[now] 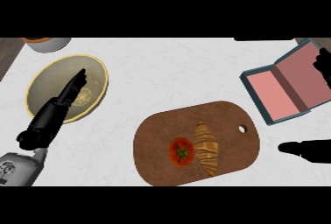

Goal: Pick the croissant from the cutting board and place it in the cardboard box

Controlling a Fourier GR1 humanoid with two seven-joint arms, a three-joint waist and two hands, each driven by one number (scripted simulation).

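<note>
right hand (309,151) shows only as a dark shape at the counter's right edge, just beside the cutting board (161,131), and i cannot tell how it is set; it holds nothing visible. left hand (55,113) lies open with straight fingers over the gold-rimmed plate (97,72) near the counter's left edge, well apart from the work. croissant (207,148) rests on the board's right half, untouched, with a tomato (181,151) touching or just beside its left flank (the main hazard). a grasp coming in from the right could nudge the tomato or roll it off the board. cardboard box (284,87) sits open at the counter's far right edge, tilted, so a careless release may catch its rim or its raised lid.
</note>
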